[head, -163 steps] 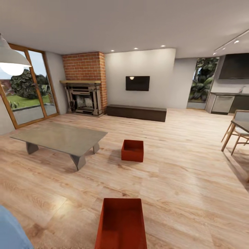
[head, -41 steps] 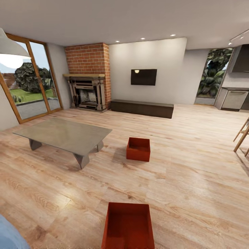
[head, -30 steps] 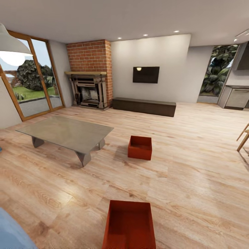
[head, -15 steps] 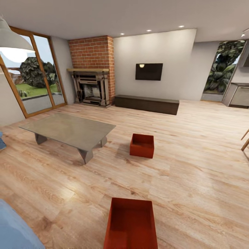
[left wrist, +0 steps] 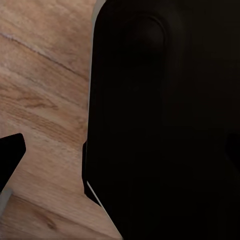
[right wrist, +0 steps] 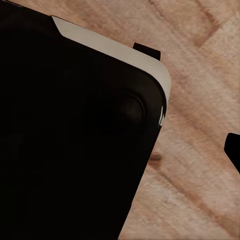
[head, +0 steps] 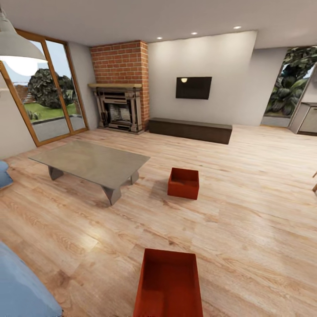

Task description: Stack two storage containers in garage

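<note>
Two red-orange storage containers stand apart on the light wood-plank flooring of the living room. The near container [head: 169, 281] lies at the bottom of the head view, open side up and empty. The far container [head: 183, 183] sits further in, to the right of the low grey table [head: 92, 160]. In the left wrist view a dark fingertip [left wrist: 10, 157] shows at the picture's edge over wood planks. The right wrist view has a dark fingertip [right wrist: 233, 150] too. Whether either gripper is open or shut is hidden. Nothing is held.
A brick fireplace [head: 119, 110] and a long dark-brown cabinet [head: 190, 130] line the far wall under a wall screen [head: 193, 87]. Glass doors [head: 39, 101] are at the left. Blue upholstery [head: 17, 290] fills the near left corner. A black robot body [left wrist: 165, 120] blocks much of both wrist views.
The whole head view has shifted as the camera moved forward and turned a little left. Both containers stay where they were on the floor.
</note>
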Controlling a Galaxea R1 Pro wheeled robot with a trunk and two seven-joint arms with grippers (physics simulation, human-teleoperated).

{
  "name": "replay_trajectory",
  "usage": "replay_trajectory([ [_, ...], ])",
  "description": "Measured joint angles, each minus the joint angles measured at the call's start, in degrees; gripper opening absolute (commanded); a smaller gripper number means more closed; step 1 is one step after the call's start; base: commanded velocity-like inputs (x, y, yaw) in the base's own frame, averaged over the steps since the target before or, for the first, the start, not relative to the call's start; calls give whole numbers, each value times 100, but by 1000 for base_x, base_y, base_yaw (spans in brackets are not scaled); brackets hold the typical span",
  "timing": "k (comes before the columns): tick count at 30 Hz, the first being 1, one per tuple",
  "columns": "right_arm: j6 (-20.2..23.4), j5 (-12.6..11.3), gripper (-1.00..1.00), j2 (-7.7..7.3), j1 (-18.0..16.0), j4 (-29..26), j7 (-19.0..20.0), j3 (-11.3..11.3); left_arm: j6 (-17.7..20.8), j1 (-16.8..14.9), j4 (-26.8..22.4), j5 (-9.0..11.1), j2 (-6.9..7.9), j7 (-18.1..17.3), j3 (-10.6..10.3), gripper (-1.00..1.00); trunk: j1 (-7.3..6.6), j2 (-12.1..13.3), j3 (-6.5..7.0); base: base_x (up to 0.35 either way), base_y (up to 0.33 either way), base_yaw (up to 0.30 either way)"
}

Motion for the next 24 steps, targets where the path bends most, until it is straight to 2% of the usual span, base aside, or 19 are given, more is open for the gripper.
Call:
replay_trajectory([
  [24,0,0,100,1,0,0,-4,-5,0,0,0,0,0,0,2,100,0,0,-171,0,0,68],
])
